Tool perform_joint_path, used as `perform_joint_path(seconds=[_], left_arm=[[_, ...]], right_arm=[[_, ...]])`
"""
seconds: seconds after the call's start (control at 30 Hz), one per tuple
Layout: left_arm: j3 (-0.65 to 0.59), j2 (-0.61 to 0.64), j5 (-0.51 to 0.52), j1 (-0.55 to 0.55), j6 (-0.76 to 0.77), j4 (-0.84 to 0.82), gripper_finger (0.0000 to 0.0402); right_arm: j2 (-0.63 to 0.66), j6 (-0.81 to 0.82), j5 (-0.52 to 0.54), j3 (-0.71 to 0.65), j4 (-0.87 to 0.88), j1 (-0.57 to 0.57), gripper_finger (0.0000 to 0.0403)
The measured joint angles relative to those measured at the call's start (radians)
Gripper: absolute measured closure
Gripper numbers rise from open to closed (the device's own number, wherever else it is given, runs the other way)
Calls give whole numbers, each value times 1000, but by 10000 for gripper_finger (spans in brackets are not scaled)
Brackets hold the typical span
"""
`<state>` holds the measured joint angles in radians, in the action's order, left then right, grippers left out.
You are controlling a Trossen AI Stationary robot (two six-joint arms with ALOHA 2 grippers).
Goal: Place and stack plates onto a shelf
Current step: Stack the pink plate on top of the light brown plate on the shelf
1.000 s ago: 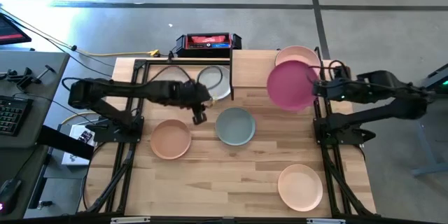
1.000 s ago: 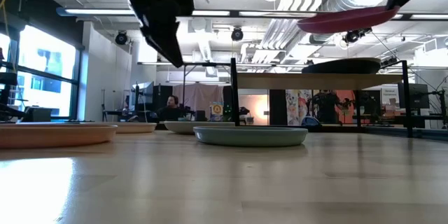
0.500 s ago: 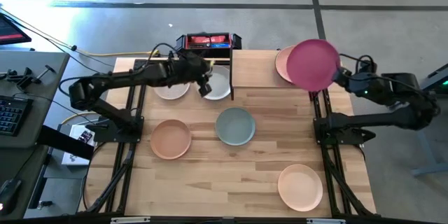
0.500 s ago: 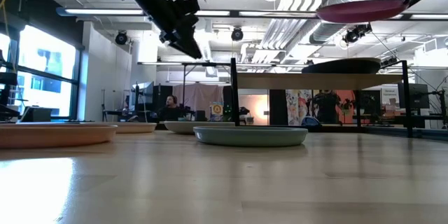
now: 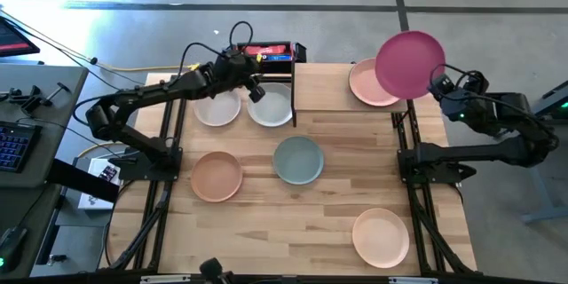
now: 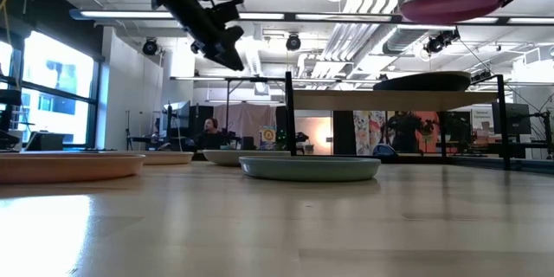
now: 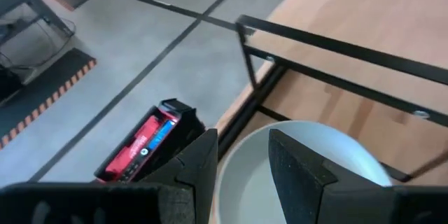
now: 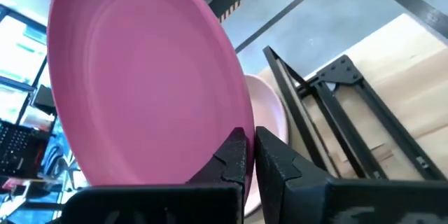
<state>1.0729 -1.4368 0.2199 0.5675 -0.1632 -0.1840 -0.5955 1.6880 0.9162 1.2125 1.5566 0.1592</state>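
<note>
Right pincer [image 8: 250, 155] is clamped on the rim of the magenta plate [image 5: 409, 64], holding it in the air over the far right end of the shelf [image 5: 324, 89]. The plate hangs well above the shelf board, partly overlapping the pink plate [image 5: 366, 83] that already sits on the board.

Left pincer [image 7: 241, 164] is fingers apart, holding nothing. It hovers above the white plate [image 7: 308, 157] lying on the tabletop [image 5: 311, 213] just left of the shelf's left end. A second white plate [image 5: 217, 108] sits just left of that one.

Loose on the tabletop: peach plate [image 5: 216, 176] at left, sage green plate [image 5: 297, 160] in the middle, cream plate [image 5: 381, 236] near the front right corner. All three are apart from each other.

A red and black box [image 5: 264, 52] sits at the tabletop's far edge, behind the shelf frame.
</note>
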Motion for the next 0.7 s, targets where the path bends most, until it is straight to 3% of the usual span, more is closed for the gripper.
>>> perform_joint_path(seconds=[0.33,0.7], left_arm=[[0,0,-28,65,-113,9,286],[0,0,-35,117,-139,-5,286]], right_arm=[[-75,136,-17,-11,9,0,403],[-50,404,-82,-188,-38,0,403]])
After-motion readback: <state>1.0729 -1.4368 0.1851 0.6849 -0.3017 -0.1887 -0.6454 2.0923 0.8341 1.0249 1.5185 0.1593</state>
